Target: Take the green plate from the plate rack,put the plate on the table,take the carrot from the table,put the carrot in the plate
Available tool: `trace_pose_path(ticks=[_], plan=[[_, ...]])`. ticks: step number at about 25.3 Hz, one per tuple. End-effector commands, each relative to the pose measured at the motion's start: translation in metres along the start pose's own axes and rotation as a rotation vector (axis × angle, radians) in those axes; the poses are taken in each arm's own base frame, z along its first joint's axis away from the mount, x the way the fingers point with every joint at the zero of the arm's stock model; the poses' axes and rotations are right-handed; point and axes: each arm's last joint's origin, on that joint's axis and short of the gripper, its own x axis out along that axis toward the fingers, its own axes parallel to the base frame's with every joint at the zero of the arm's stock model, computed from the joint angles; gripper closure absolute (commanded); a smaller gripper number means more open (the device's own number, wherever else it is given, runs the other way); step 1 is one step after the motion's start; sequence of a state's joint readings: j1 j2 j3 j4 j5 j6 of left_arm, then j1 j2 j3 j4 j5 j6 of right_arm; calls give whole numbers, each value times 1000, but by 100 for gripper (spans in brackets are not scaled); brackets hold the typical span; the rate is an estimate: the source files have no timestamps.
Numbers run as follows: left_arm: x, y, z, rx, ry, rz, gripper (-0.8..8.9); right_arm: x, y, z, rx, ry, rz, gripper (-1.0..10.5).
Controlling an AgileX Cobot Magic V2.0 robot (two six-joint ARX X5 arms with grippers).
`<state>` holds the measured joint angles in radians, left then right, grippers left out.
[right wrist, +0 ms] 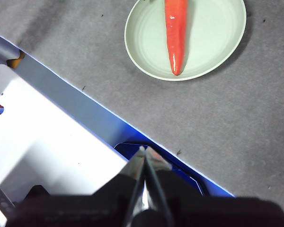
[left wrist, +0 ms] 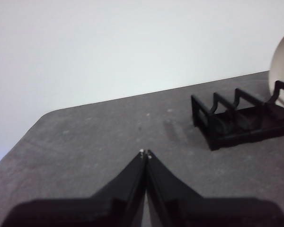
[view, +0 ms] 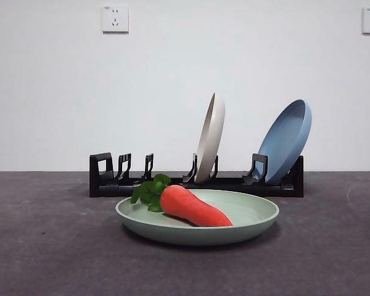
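The green plate (view: 246,216) lies flat on the table (view: 49,246) in front of the plate rack (view: 111,182). The carrot (view: 194,208) lies in the plate, leaves (view: 149,190) over its left rim. The right wrist view shows the plate (right wrist: 213,42) with the carrot (right wrist: 176,33) in it, well away from my right gripper (right wrist: 145,151), which is shut and empty over the table's edge. My left gripper (left wrist: 145,153) is shut and empty above bare table, apart from the rack's empty end (left wrist: 227,120). Neither arm shows in the front view.
A cream-white plate (view: 210,137) and a blue plate (view: 286,140) stand upright in the rack; the cream plate's edge (left wrist: 283,66) shows in the left wrist view. White and blue surfaces (right wrist: 47,142) lie beyond the table's edge.
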<state>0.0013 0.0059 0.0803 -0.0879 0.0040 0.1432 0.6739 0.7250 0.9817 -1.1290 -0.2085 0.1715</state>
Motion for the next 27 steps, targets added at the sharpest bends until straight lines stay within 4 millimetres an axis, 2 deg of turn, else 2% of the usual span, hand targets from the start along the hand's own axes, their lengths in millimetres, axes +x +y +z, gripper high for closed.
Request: trace_pose_path(ticks=[1,10,16,27], plan=[[1,0,-7,-21,13,7,816,1,0,0,-6,0,-1,946],[5,-2,-30,-89,108,-48,816,1,0,0,-5,0,-1,946],[4,-5,-33,-126,145,-107,816,1,0,0,-5,0,-1,946],[4,-5,-33,-129,149,-103,816,1,0,0,-5,0,-1,946]])
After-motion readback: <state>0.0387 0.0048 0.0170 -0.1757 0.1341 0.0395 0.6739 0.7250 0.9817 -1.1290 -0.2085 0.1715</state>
